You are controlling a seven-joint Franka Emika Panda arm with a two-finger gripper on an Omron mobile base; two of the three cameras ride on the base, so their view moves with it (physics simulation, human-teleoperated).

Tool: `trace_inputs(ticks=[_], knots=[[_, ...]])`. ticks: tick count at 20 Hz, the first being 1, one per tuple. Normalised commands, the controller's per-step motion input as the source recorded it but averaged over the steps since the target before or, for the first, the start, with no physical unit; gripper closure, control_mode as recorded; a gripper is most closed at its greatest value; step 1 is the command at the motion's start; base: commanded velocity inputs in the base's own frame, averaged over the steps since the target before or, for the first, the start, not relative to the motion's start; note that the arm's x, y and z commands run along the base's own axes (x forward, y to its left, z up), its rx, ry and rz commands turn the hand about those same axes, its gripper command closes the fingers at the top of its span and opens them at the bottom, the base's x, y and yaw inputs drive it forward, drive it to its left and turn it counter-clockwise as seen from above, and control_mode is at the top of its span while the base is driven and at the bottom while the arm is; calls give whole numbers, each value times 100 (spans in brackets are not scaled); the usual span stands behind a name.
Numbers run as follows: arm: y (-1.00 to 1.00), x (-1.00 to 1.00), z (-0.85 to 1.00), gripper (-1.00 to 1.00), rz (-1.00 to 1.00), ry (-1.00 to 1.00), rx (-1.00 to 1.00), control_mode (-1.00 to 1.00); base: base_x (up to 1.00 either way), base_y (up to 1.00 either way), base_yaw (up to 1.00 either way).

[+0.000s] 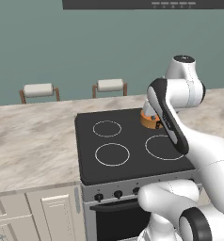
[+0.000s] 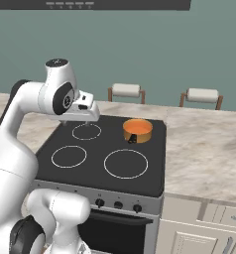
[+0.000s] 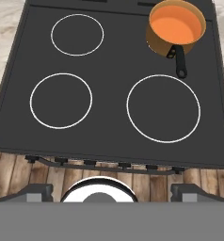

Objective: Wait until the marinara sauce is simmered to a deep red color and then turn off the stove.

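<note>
The stove (image 1: 132, 160) (image 2: 97, 149) (image 3: 109, 70) is a black glass cooktop with four white rings and a row of small black knobs (image 1: 117, 193) (image 2: 118, 204) (image 3: 90, 163) on its steel front. A small copper-orange pot (image 3: 156, 42) (image 2: 137, 133) (image 1: 149, 121) stands on the back right ring, its dark handle toward the front. The marinara sauce (image 3: 174, 24) (image 2: 137, 124) in it is a smooth, bright orange-red. My gripper (image 3: 113, 193) (image 2: 75, 120) hangs open high over the cooktop's middle, pointing down, with nothing between its fingers. In the left base view my arm hides part of the pot.
Marble-patterned counter (image 1: 34, 136) (image 2: 204, 144) runs on both sides of the stove. Two stools (image 1: 38, 90) (image 2: 126, 91) stand behind the counter. A range hood (image 1: 147, 4) hangs overhead. Pale cabinet doors (image 1: 52, 212) sit below the counter.
</note>
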Motion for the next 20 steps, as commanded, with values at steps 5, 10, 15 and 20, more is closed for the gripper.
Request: trace_inputs(ticks=[5, 10, 15, 20], knots=[[0, 0, 0, -100, 0, 0, 0, -100, 0, 0, 0], [0, 0, 0, -100, 0, 0, 0, -100, 0, 0, 0], [0, 0, 0, -100, 0, 0, 0, -100, 0, 0, 0], [0, 0, 0, -100, 0, 0, 0, -100, 0, 0, 0]])
